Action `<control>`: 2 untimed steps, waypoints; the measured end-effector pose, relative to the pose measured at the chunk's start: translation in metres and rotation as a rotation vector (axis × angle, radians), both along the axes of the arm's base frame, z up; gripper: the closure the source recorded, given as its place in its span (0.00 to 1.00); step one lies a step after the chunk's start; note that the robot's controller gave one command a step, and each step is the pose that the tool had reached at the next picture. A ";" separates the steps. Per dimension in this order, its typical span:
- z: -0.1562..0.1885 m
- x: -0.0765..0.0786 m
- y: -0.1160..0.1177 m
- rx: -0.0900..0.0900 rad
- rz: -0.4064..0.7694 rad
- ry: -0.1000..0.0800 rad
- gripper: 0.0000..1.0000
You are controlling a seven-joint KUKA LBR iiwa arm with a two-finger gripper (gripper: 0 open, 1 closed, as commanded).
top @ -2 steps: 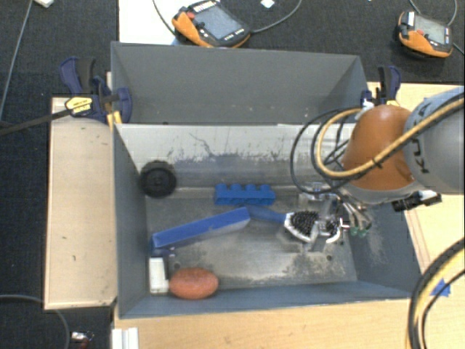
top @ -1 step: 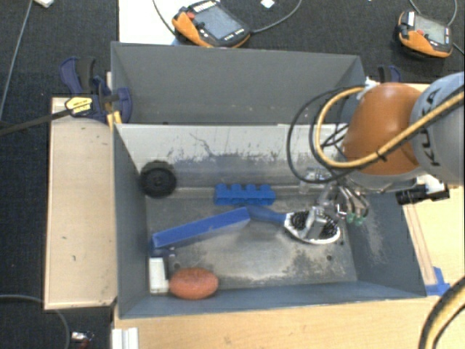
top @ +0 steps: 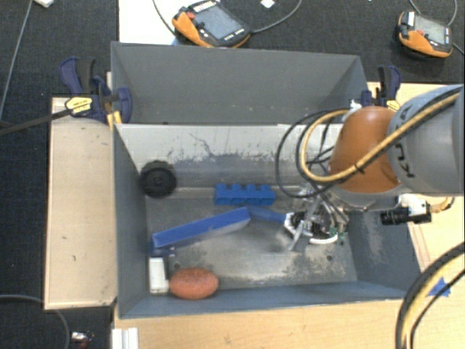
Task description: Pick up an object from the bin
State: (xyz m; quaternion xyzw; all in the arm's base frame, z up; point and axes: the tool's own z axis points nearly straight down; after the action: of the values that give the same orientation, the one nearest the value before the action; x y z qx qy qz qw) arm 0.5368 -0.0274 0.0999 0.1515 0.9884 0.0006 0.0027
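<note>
Low on the right of the bin floor, the tool (top: 314, 227) is seen under the orange wrist cover and looped cables. Whether it is released or clenched cannot be told, as the mechanism is too cluttered. Nothing is seen gripped.

Step judged: descent or positioning for a grasp, with the lift not yet made.

Nearest thing: a long blue bar (top: 200, 228), lying slantwise across the floor. Its narrow right end is noted just beside the tool, on the tool's left. This is taken as the likeliest pick.

Next move, as judged: the tool is to be centred over that narrow end, closed on it, then raised straight so the bar is not dragged.

Bin (top: 232, 86) contents, outward:
- a blue studded brick (top: 245, 193), just behind the bar
- a black disc (top: 157, 179), at the far left by the back wall
- a reddish oval lump (top: 193, 283), in the near left corner
- a small white block (top: 158, 273), touching the lump
</note>
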 end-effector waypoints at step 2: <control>-0.030 -0.005 -0.029 -0.003 0.010 -0.016 1.00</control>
State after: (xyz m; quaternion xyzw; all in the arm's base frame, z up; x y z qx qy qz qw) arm 0.5320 -0.0563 0.0698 0.1465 0.9891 0.0006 0.0109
